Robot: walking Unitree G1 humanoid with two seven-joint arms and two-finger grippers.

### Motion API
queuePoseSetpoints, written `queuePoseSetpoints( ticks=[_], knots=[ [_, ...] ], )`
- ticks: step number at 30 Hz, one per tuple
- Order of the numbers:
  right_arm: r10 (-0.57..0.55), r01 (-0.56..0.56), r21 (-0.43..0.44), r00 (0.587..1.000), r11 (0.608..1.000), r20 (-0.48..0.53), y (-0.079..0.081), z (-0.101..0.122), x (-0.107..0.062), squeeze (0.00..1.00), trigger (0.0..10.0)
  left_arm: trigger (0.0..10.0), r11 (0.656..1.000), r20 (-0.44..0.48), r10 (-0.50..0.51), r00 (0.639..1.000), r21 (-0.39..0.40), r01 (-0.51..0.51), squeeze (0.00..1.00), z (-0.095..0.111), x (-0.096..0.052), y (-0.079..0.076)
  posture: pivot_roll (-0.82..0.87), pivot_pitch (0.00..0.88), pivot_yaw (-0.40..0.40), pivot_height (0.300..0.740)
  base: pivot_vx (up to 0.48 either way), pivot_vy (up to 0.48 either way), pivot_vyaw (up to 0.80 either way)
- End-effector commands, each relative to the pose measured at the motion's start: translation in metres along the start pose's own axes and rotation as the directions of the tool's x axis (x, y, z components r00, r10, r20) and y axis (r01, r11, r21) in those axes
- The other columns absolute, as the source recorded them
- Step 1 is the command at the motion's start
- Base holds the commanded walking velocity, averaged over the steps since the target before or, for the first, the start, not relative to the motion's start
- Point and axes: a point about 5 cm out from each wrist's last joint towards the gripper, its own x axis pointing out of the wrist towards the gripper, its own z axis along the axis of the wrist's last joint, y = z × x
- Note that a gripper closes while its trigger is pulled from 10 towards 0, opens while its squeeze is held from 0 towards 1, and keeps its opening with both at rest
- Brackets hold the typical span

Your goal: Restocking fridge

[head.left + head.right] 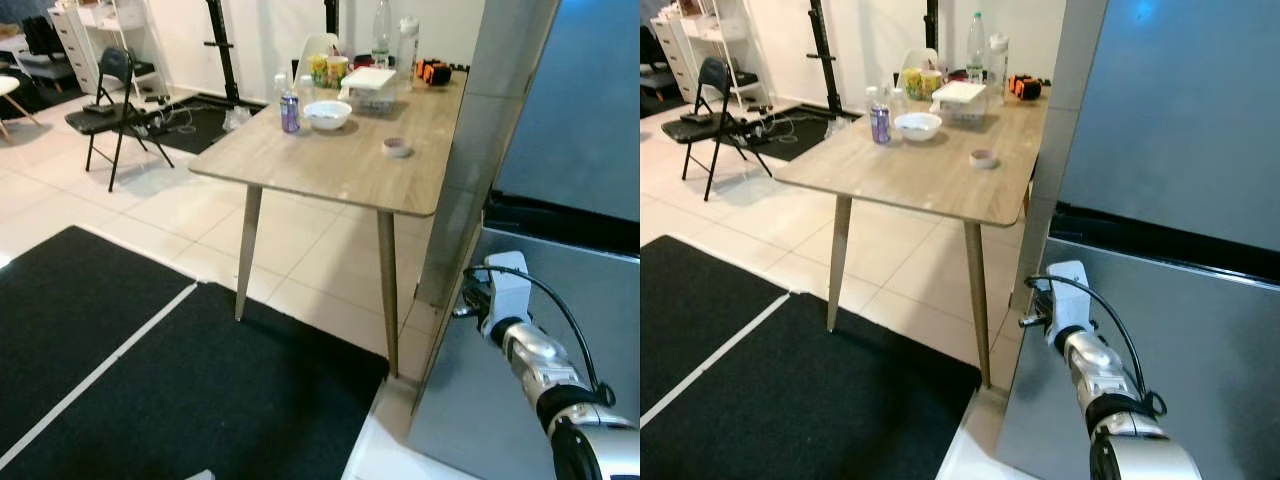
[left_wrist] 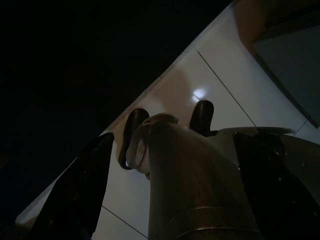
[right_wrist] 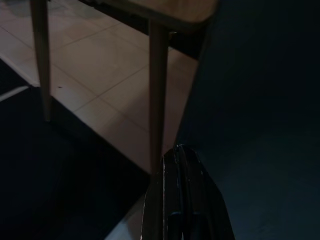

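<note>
The fridge (image 1: 1160,130) stands at the robot's right, a tall grey cabinet with a dark seam between its upper door and its lower door (image 1: 1200,340). Against the left edge of that lower door reaches the right arm (image 1: 1090,370), its white wrist housing and looped black cable close to the fridge corner. In the right wrist view the right gripper (image 3: 177,200) has its two black fingers pressed together with no gap and nothing between them, their tips beside the fridge's dark side panel.

Just beside the fridge, to its left, stands a wooden table (image 1: 340,165) on slanted legs. On it sit a blue can (image 1: 290,112), a white bowl (image 1: 328,114), a small pinkish roll of tape, a white box (image 1: 368,80), clear bottles (image 1: 381,35) and an orange-and-black object (image 1: 434,72) at the far end nearest the fridge.

A black mat (image 1: 150,380) lies on the pale tiled floor in front of the fridge and table. Well apart from the fridge, beyond the table, a black folding chair (image 1: 112,110) stands.

The left wrist view is dark: the left gripper (image 2: 167,125) hangs over pale tiles with its fingers (image 2: 131,135) set apart, holding nothing.
</note>
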Motion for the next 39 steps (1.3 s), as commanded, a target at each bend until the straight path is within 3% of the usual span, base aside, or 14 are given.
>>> queuePoseSetpoints(
  ticks=[1, 9, 18, 23, 25, 27, 30, 35, 39],
  knots=[
    [-0.029, 0.028, -0.028, 1.0, 0.999, -0.001, -0.002, 0.007, 0.003, 0.0, 10.0, 10.0, 1.0, -0.007, 0.005, 1.0, -0.014, -0.005, 0.0, -0.004, -0.001, 0.0, -0.08, 0.0, 0.0, 0.74, 0.0, 0.0, 0.0],
    [-0.046, 0.051, -0.106, 0.998, 0.993, 0.047, 0.006, 0.031, 0.012, 0.0, 10.0, 10.0, 1.0, -0.009, 0.008, 1.0, -0.021, -0.008, 0.0, -0.008, -0.002, 0.001, -0.07, 0.0, -0.003, 0.74, 0.0, 0.0, 0.0],
    [-0.051, 0.056, -0.103, 0.997, 0.993, 0.055, 0.01, 0.033, 0.014, 0.0, 10.0, 10.0, 1.0, -0.008, 0.008, 1.0, -0.025, -0.008, 0.0, -0.009, -0.002, 0.001, -0.07, 0.0, -0.004, 0.74, 0.0, 0.0, 0.0],
    [0.047, -0.046, -0.065, 0.999, 0.997, 0.017, 0.018, 0.022, 0.012, 0.0, 10.0, 10.0, 1.0, -0.007, 0.006, 1.0, -0.026, -0.006, 0.0, -0.008, -0.002, 0.001, -0.07, 0.0, -0.004, 0.74, 0.0, 0.0, 0.0],
    [0.172, -0.184, -0.14, 0.98, 0.973, -0.096, 0.024, 0.002, 0.007, 0.0, 10.0, 10.0, 1.0, -0.007, 0.004, 1.0, -0.027, -0.004, 0.0, -0.008, -0.002, 0.001, -0.07, 0.0, -0.004, 0.74, 0.0, 0.0, 0.0],
    [0.2, -0.225, -0.177, 0.968, 0.958, -0.149, 0.025, -0.006, 0.004, 0.0, 10.0, 10.0, 1.0, -0.007, 0.004, 1.0, -0.027, -0.004, 0.0, -0.008, -0.002, 0.001, -0.07, 0.0, -0.004, 0.74, 0.0, 0.0, 0.0],
    [0.118, -0.187, -0.264, 0.959, 0.946, -0.256, 0.008, -0.016, 0.0, 0.0, 10.0, 10.0, 1.0, -0.01, 0.006, 1.0, -0.022, -0.007, 0.0, -0.009, -0.003, 0.002, -0.07, 0.0, 0.0, 0.74, 0.0, 0.0, 0.0],
    [0.033, -0.115, -0.31, 0.965, 0.944, -0.258, -0.004, -0.011, 0.001, 0.0, 10.0, 10.0, 1.0, -0.013, 0.007, 1.0, -0.019, -0.008, 0.0, -0.009, -0.003, 0.003, -0.08, 0.0, 0.003, 0.74, 0.0, 0.0, 0.0],
    [-0.053, -0.017, -0.33, 0.978, 0.944, -0.202, -0.013, 0.001, 0.003, 0.0, 10.0, 10.0, 1.0, -0.011, 0.004, 1.0, -0.017, -0.005, 0.0, -0.008, -0.003, 0.003, -0.08, 0.0, 0.003, 0.74, 0.0, 0.0, 0.0]
  ],
)
